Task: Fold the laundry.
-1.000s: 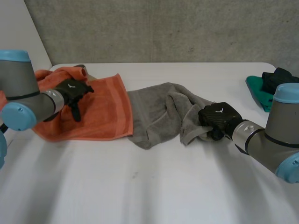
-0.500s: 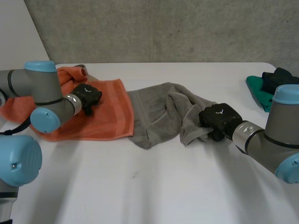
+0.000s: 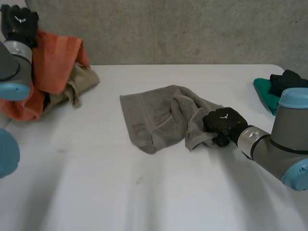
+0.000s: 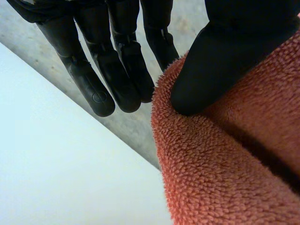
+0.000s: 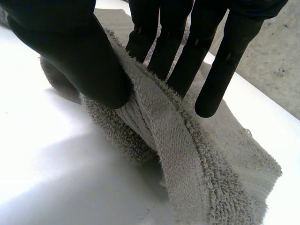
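Grey towel [image 3: 154, 115] crumpled mid-table, pinched at its 4 o'clock edge between thumb and fingers of right hand [image 3: 222, 123]. Orange towel [image 3: 57, 60] held high at table's 10 o'clock, draping toward 5 o'clock from left hand [image 3: 19, 24], clamped under its thumb.

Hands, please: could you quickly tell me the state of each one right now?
Left hand: closed on the orange towel, held high.
Right hand: closed, pinching an edge of the grey towel.

Head view looks down over the table [image 3: 144, 202]; right wrist view, close, shares its grey towel [image 3: 159, 115].
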